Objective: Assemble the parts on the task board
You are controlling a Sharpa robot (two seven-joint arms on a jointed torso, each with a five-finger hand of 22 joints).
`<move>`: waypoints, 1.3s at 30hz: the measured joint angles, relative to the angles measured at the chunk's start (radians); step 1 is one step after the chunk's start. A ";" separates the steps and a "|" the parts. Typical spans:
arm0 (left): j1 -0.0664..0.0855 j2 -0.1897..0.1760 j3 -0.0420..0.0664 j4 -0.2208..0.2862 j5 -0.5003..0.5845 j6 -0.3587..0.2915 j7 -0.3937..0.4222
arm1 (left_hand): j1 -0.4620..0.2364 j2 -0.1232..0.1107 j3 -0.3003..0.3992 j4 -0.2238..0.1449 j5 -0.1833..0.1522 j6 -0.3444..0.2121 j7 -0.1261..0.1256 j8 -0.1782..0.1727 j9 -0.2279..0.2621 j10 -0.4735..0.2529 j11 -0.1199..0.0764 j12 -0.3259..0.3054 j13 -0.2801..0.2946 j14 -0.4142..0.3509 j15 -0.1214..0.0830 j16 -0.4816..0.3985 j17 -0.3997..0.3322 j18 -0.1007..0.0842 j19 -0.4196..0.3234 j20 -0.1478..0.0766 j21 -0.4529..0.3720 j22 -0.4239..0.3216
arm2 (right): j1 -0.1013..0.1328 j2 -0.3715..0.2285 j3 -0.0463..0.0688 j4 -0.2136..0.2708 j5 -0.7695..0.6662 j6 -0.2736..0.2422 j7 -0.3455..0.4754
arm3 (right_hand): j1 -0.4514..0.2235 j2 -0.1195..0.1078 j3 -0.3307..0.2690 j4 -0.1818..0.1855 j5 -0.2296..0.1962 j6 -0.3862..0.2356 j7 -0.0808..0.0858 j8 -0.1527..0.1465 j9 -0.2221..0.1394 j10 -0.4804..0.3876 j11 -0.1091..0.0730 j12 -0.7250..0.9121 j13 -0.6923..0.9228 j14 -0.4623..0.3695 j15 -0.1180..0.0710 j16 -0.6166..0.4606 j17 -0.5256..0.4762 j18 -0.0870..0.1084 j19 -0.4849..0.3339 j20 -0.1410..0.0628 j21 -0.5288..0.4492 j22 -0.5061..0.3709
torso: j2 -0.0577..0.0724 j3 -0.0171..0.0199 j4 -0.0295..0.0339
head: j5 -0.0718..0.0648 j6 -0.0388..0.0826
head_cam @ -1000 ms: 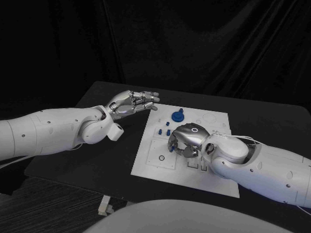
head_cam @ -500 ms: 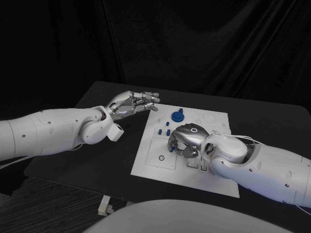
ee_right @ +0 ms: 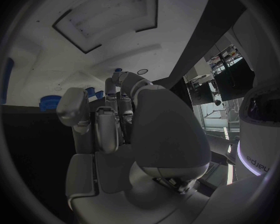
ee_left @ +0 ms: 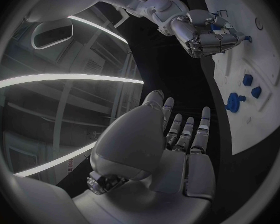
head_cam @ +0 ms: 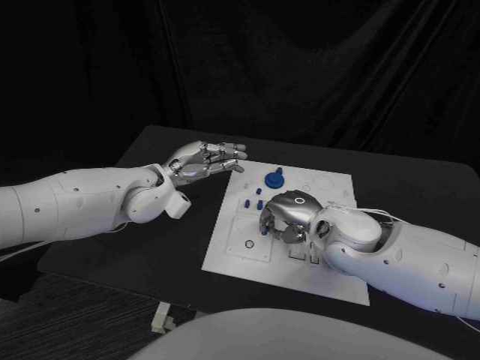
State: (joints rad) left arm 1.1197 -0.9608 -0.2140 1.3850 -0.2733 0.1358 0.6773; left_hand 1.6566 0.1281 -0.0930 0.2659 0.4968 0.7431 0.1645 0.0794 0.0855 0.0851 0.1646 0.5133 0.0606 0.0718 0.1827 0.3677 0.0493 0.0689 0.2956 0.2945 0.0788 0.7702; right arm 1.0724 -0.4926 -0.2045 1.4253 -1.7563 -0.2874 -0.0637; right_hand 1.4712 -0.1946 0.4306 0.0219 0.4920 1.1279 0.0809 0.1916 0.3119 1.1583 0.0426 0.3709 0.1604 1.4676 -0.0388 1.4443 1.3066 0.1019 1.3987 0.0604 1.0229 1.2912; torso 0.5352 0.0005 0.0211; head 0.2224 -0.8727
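White task board (head_cam: 337, 277) — no legible writing — under right hand (head_cam: 286, 217).

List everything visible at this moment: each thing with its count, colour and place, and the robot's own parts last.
Table: one, black, under everything.
Task board: one, white, middle of the table, with outlined recesses.
Round part: one, blue, far end of the board.
Small parts: a few, blue, between the round part and the right hand; exact count unclear.
Part at the right hand: a small blue piece shows at its fingertips over the board; whether it is gripped cannot be told.
Left hand: one, silver, fingers apart, holding nothing, over the table beside the board's far left corner.
Right hand: one, silver, fingers curled down over the middle of the board.
Arms: two, white, one from each side.
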 measured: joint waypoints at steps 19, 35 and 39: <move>-0.001 0.001 0.000 -0.002 0.000 0.007 -0.003 | 0.000 0.000 0.000 0.000 0.000 0.000 0.000 0.000 0.000 -0.001 -0.001 0.000 0.000 -0.010 0.011 0.000 0.000 0.000 0.000 0.000 0.000 0.000 | -0.003 0.006 0.000 -0.001 0.000 -0.003 0.000 | 0.000 0.000 0.000 0.000 0.000 0.000 0.000 0.000 -0.001 0.000 0.000 0.000 0.000 0.000 0.000 0.000 0.000 0.000 0.000 0.000 0.000 0.000 | 0.000 0.0000 0.0001 | 0.001 0.000; -0.002 0.003 0.000 -0.004 0.000 0.016 -0.010 | 0.000 0.000 0.000 0.000 0.000 0.000 0.000 0.000 0.000 -0.003 0.000 0.000 0.000 -0.002 0.019 0.012 0.000 0.000 0.000 0.000 0.000 -0.001 | -0.009 0.014 -0.002 -0.009 0.000 -0.004 -0.001 | 0.000 0.000 0.000 0.000 0.000 0.000 0.000 0.000 -0.001 0.002 0.002 0.000 0.000 0.000 0.000 0.000 0.000 0.000 0.000 0.000 0.000 0.000 | 0.000 0.0000 0.0000 | 0.002 0.000; -0.003 0.003 0.000 -0.004 0.000 0.018 -0.012 | 0.000 0.000 0.000 0.000 0.000 0.000 0.000 0.000 0.000 -0.003 0.000 0.000 0.000 -0.001 0.019 0.012 0.000 0.000 0.000 0.000 0.000 -0.001 | -0.009 0.014 -0.002 -0.010 0.000 -0.002 -0.002 | 0.000 0.000 0.000 0.000 0.000 0.000 0.000 0.000 -0.001 0.002 0.002 0.000 0.000 0.000 0.000 0.000 0.000 0.000 0.000 0.000 -0.001 0.000 | 0.000 0.0000 0.0001 | 0.003 0.000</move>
State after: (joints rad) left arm 1.1171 -0.9580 -0.2140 1.3809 -0.2732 0.1540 0.6650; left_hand 1.6566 0.1281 -0.0929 0.2659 0.4968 0.7429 0.1646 0.0794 0.0855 0.0817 0.1646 0.5133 0.0606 0.0704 0.2022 0.3796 0.0494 0.0689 0.2960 0.2945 0.0790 0.7694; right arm 1.0633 -0.4786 -0.2060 1.4157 -1.7566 -0.2893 -0.0653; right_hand 1.4712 -0.1946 0.4305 0.0218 0.4920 1.1281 0.0809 0.1915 0.3104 1.1605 0.0447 0.3708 0.1604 1.4676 -0.0388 1.4443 1.3066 0.1019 1.3987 0.0604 1.0223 1.2912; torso 0.5352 0.0005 0.0212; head 0.2253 -0.8727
